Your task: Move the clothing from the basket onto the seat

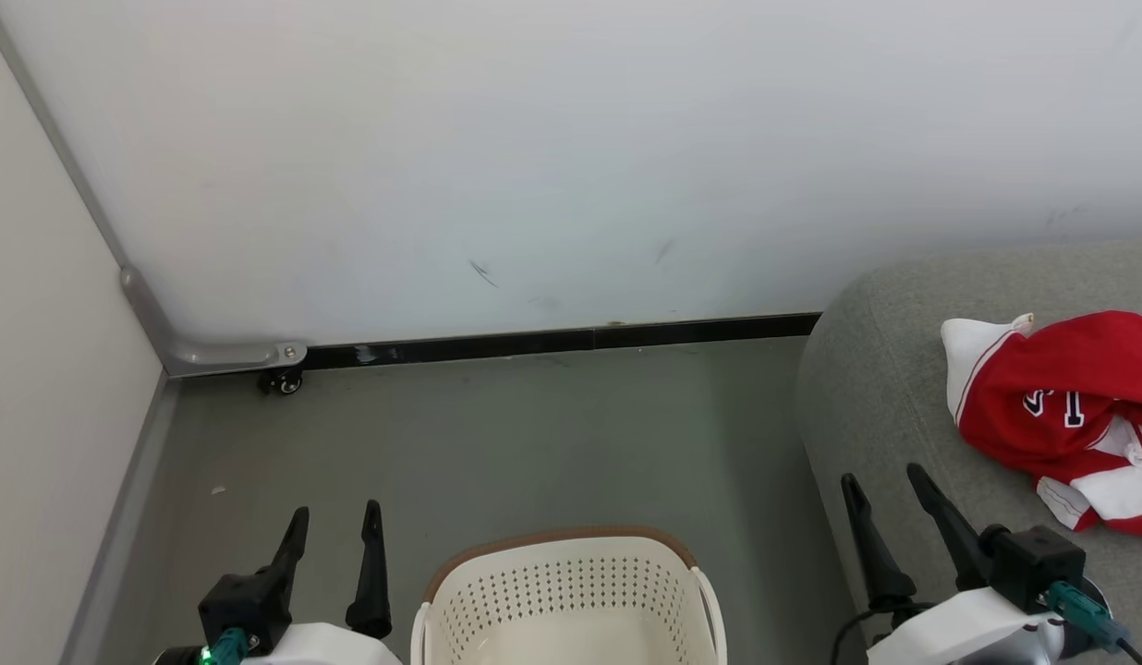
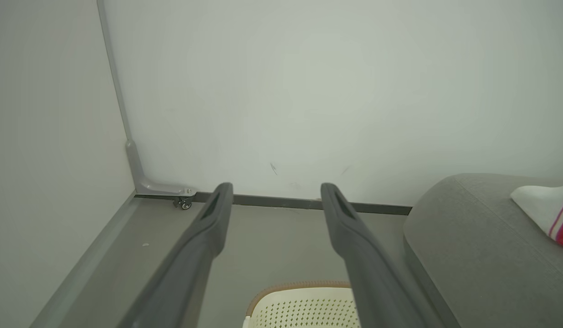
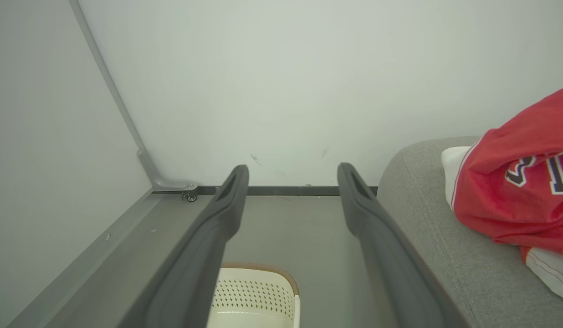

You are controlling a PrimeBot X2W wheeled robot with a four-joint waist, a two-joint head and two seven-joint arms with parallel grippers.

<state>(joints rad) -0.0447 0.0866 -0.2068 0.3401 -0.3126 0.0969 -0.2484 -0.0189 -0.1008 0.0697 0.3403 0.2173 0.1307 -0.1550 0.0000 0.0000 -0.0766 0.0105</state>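
Observation:
Crumpled red clothing (image 1: 1070, 416) with white trim and navy-and-white characters lies on the grey seat (image 1: 885, 369) at the right; it also shows in the right wrist view (image 3: 514, 191) and as a white and red edge in the left wrist view (image 2: 548, 212). The cream basket (image 1: 571, 591) with a brown rim stands on the floor at the bottom centre, and the part of its inside that shows holds no clothing. My left gripper (image 1: 335, 522) hangs open left of the basket. My right gripper (image 1: 885, 480) is open over the seat's front edge, left of the clothing.
A white wall runs across the back with a dark baseboard (image 1: 552, 344). A second panel closes the left side, with a grey bracket and a small caster (image 1: 280, 379) at the corner. Grey floor (image 1: 497, 443) lies between the basket and the wall.

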